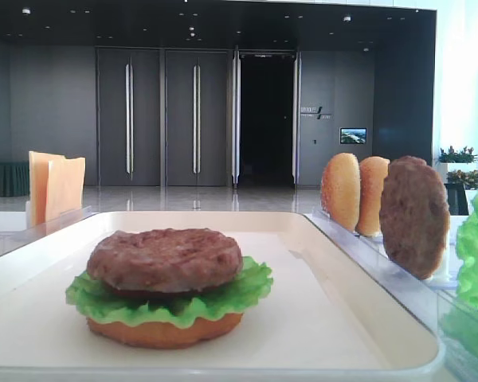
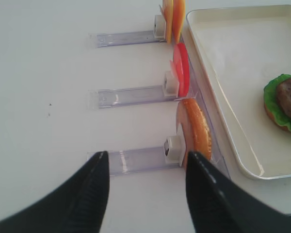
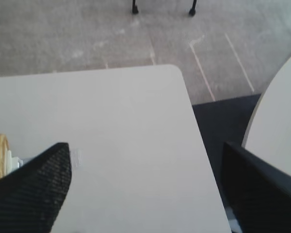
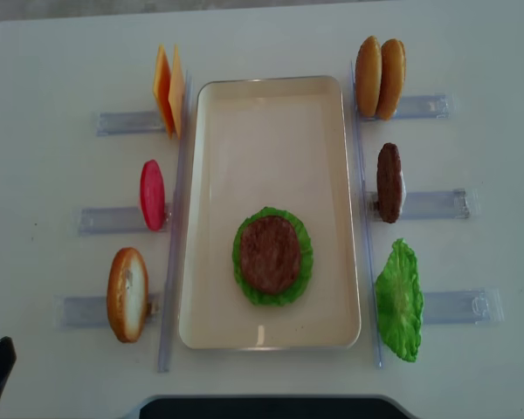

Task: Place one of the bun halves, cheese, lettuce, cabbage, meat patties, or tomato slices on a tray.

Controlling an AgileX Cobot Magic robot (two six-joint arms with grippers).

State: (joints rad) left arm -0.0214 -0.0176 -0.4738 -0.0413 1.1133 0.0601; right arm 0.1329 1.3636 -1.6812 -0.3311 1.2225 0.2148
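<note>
Your left gripper (image 2: 145, 189) fingers are spread w/ nothing btwn, right ones spread too; bun half (image 2: 196, 131) stands upright in rack (image 2: 136, 160), so an off-centre pinch could tip it.

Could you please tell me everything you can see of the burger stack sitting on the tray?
The stack lies in the near half of the cream tray, roughly midway between its long sides. It has three layers: an orange-brown bun half flat on the tray floor, a ruffled bright green lettuce leaf spreading wider than the bun, and a coarse brown meat patty lying level on top. All look like plastic toy food. No claw touches it.
</note>
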